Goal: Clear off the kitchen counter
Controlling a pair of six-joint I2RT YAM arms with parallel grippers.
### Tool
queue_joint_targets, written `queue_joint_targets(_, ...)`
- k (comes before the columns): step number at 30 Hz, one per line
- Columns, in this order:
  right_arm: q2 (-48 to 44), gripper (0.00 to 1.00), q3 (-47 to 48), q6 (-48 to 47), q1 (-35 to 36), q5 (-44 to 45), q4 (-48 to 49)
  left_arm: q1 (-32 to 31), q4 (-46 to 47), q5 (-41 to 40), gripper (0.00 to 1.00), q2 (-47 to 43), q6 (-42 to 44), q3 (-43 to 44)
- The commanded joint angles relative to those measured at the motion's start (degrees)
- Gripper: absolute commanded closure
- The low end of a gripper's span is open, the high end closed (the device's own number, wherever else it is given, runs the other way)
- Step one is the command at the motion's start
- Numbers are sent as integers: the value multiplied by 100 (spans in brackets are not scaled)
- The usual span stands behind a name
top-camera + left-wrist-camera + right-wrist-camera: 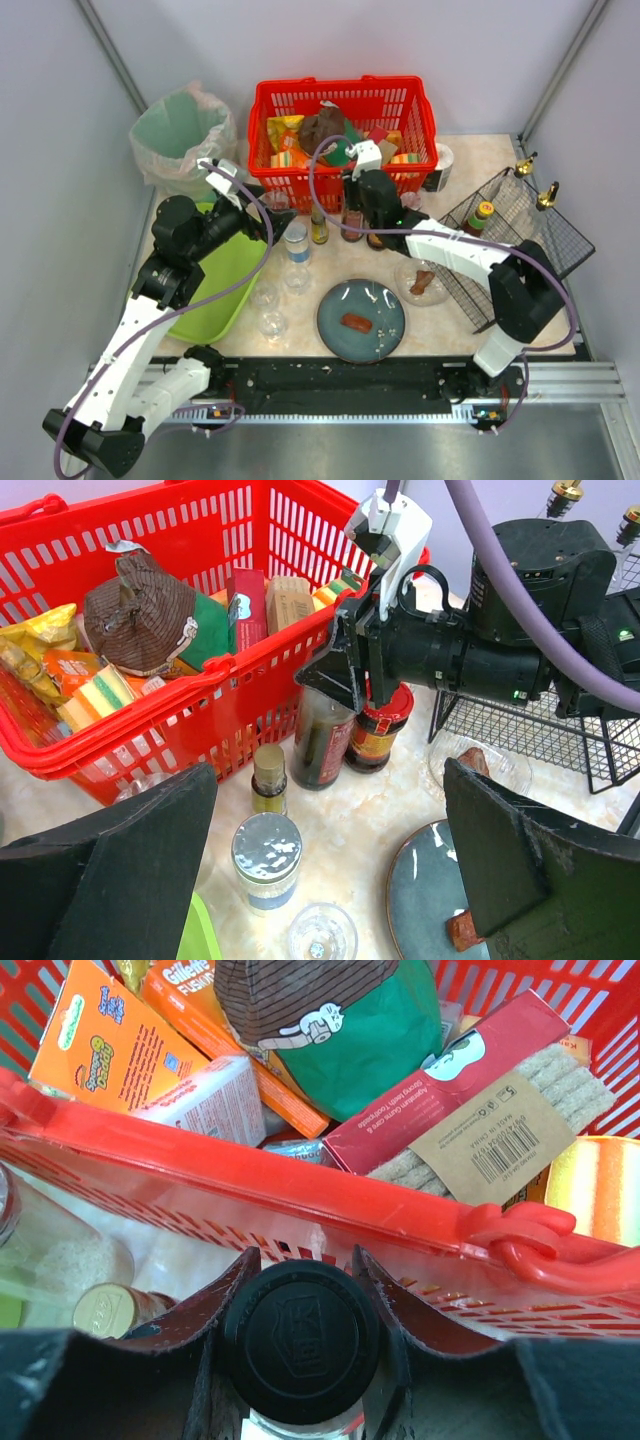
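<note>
currently the right gripper (pixel 300 1332) is sitting directly above the dark sauce bottle (pixel 320 748), which is standing upright on the kitchen counter (pixel 370 820) just beside the red basket (pixel 200 712), its fingers clamping the black cap (pixel 300 1345) from both sides, while the farther left gripper (pixel 325 860) is hanging with fingers wide apart.

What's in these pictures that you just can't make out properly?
- Dark bottle: right wrist view shows only its black cap; the fingers hide the body.
- Small bottle beside the red basket: top view, label too small.
- Plate: left wrist view, cut off by the bottom edge.
</note>
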Motion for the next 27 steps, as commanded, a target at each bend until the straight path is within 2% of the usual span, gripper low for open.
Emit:
queue_joint_targets(1,-624,100,311,17,39,-85,-35,-21,183,-55,2,-87,59,-30)
queue_joint_targets(9,-1345,100,821,131,56,-885,-747,-21,148,-55,2,-70,59,5)
queue_joint_targets(16,-1802,100,1154,448,47,-1009,-1353,-21,131,-116,1,-122,86,-4)
queue_joint_targets(22,-2250,100,1655,589,47,-552,-2942,-12,113,-116,2,-123,86,13)
queue_joint_targets(27,-2778,100,1691,589,39,186,-3796,-21,113,-81,1,-87,42,22)
